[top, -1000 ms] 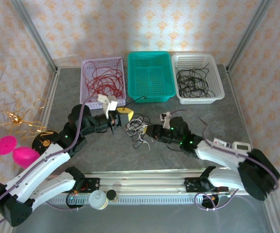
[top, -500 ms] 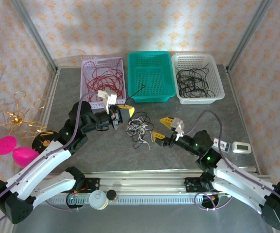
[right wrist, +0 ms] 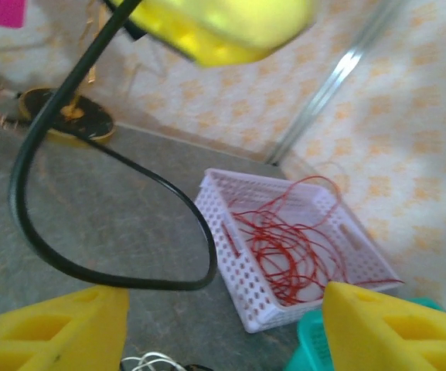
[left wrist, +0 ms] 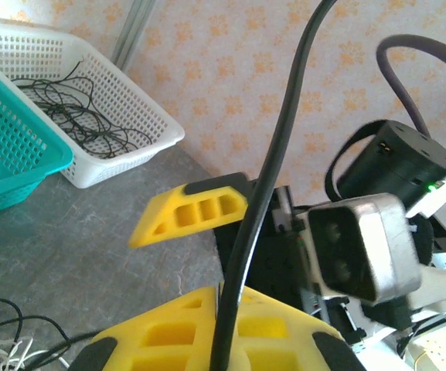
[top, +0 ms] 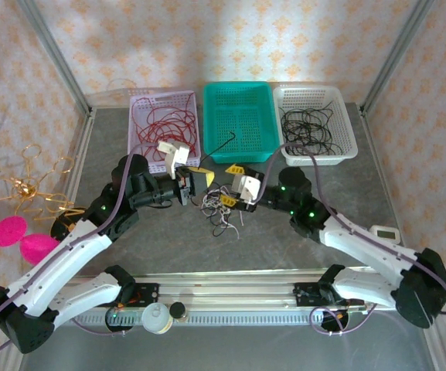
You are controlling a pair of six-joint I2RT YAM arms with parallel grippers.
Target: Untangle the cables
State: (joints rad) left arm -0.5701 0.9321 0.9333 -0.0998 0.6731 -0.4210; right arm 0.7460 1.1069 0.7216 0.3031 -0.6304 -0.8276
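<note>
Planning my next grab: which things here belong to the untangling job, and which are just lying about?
Job: cable clump; black cable in left hand; lilac basket; teal basket; white basket.
Lying about: gold ornament; pink ovals; white device.

The grey counter (top: 168, 241) carries three plastic baskets in one row at its far side. The teal basket (top: 239, 85) stands in the middle. The lilac basket (top: 163, 94) is just left of it and the white basket (top: 312, 89) just right of it. In front of the teal basket lies a clump of thin cables (top: 221, 210). Far to the right and nearer than the teal basket lies a small white device (top: 383, 230).
</note>
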